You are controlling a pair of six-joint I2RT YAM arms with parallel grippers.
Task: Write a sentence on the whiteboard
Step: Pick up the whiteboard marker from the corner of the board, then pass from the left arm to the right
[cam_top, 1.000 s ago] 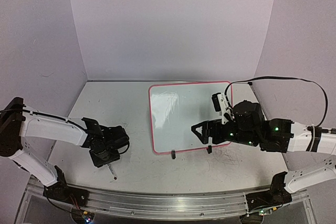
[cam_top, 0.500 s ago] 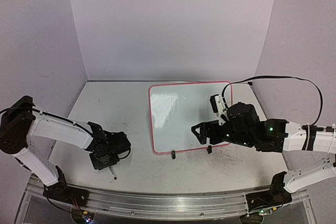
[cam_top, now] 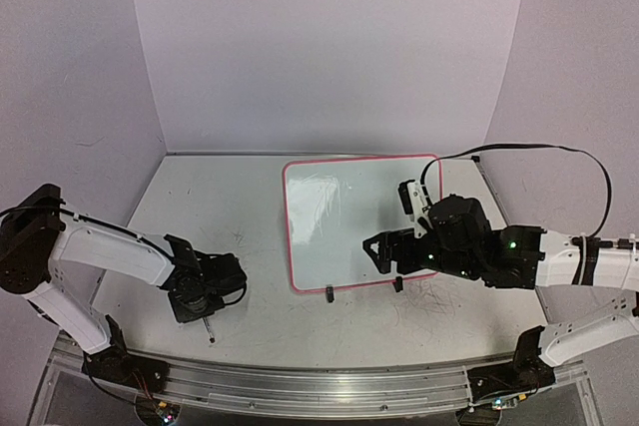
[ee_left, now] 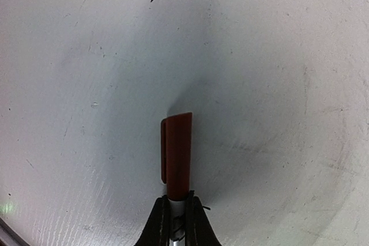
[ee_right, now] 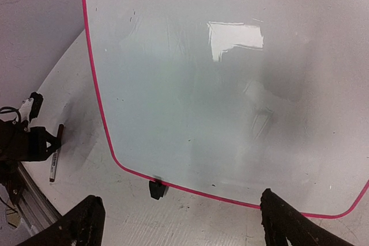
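Top external view shows you the whiteboard lying flat toward the table's back edge, right of centre, and blank. No sentence is written, so the whole writing job remains. Your left gripper, near the front left corner, is clamped on a marker with its red cap on; uncapping likely comes first. Your right gripper hangs spread wide over the board's near edge, holding nothing. The table is white and scuffed, the walls pale lilac.

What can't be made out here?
- Left wrist: the left tool covers the marker below its red cap; tip hidden.
- Top external: marker too small to tell cap from tip.
- Right wrist: frame edges crop the whiteboard at top and right; the right tool runs off the bottom.
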